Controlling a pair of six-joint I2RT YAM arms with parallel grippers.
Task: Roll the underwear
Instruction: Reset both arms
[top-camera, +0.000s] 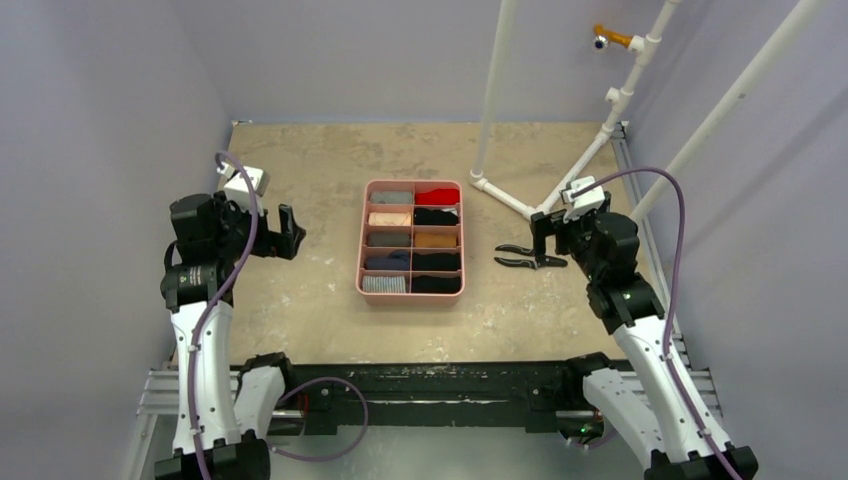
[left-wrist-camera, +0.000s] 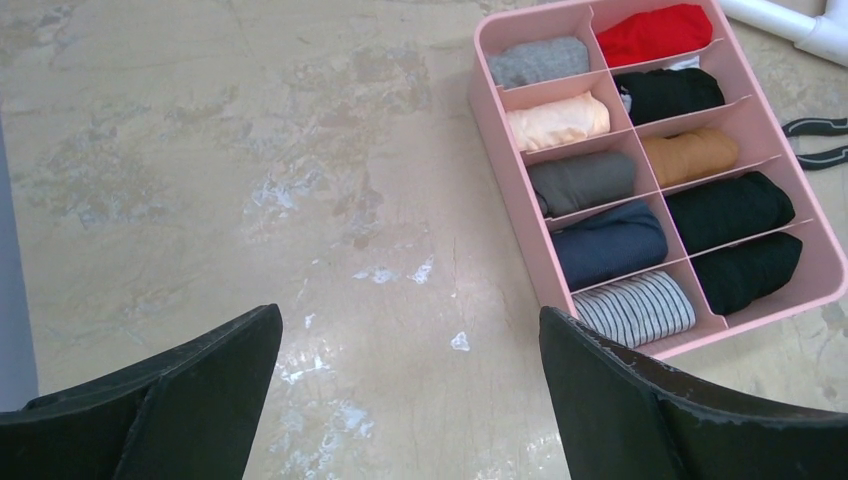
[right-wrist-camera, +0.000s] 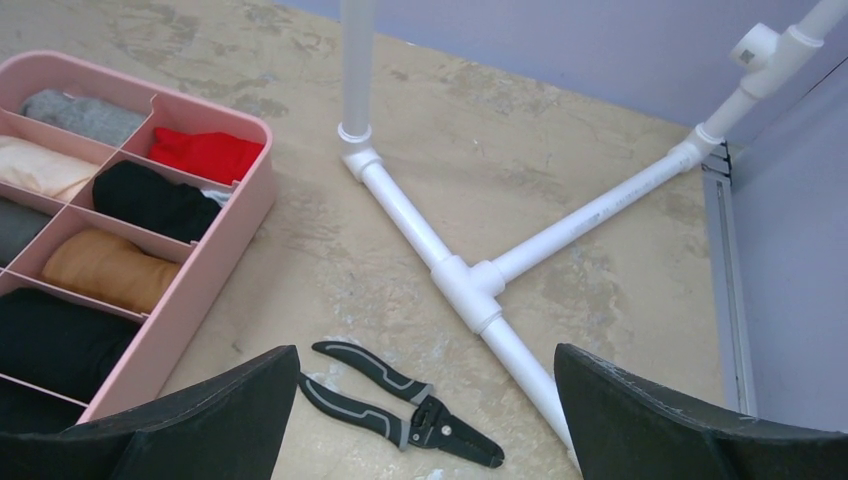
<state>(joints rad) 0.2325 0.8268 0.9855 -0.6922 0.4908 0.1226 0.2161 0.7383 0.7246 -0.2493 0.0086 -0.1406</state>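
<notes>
- A pink rectangular plastic tray with ten compartments, in two columns of five, sits near the middle of the tabletop. Its long sides run from the near edge toward the far edge.
- The grey fine-striped cloth garment lies rolled in the tray's near-left compartment. Its long axis runs crosswise, parallel to the tabletop's near edge, with one end at the tray's left wall and the other at the centre divider.
- The plain black cloth garment lies rolled in the near-right compartment, just across the divider from the striped one. Its long axis is also crosswise.
- The other eight compartments each hold one of the rolled cloth pieces, all lying crosswise. From near to far they are navy and black, dark grey and ochre, peach and black, light grey and red.
- The left gripper hovers over bare tabletop toward the left edge, well apart from the tray. Its fingers are spread wide with nothing between them.
- The right gripper hangs toward the right edge, its jaws spread wide and empty.
- The black-handled pliers lie flat below the right gripper, untouched, between the tray and the right edge, with the handles pointing toward the tray.
- A white plastic pipe frame stands at the far-right corner.
</notes>
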